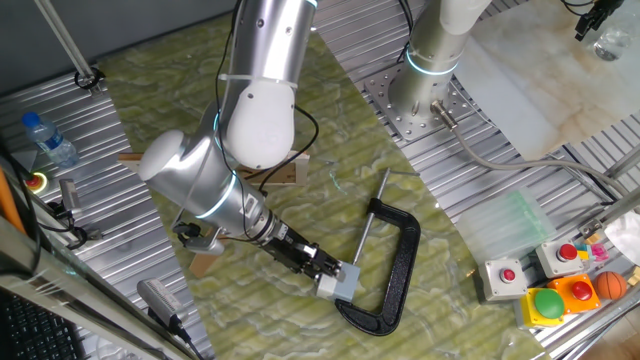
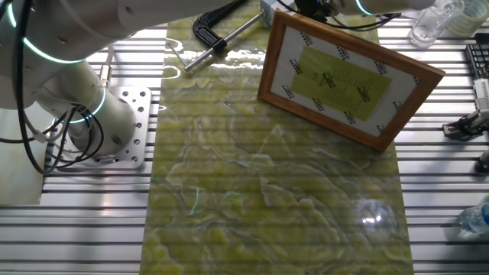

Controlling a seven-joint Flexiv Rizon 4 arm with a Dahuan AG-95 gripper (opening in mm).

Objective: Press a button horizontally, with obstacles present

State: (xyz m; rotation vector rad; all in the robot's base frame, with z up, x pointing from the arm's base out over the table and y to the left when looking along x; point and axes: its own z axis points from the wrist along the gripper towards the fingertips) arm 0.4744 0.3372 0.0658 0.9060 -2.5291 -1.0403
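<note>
Green mat [image 2: 267, 198] lies nearest. Gripper [image 1: 322, 268] reaches the button [image 1: 342, 284], clamped in the C-clamp [image 1: 395, 270]; jaw state cannot be told. Pressing seems imminent or underway, and obstacles appear passed.

Obstacles [image 1: 282, 172] mostly behind arm [image 1: 262, 90]

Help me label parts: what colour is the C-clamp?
Black C-clamp, with a silver screw; clearest in the fixed view showing the button boxes.

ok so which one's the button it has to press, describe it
Find the big black clamp on the green mat. Just left of its lower jaw, at the gripper, sits the button: a small light-grey cube, unlike the red-buttoned boxes far right.
</note>
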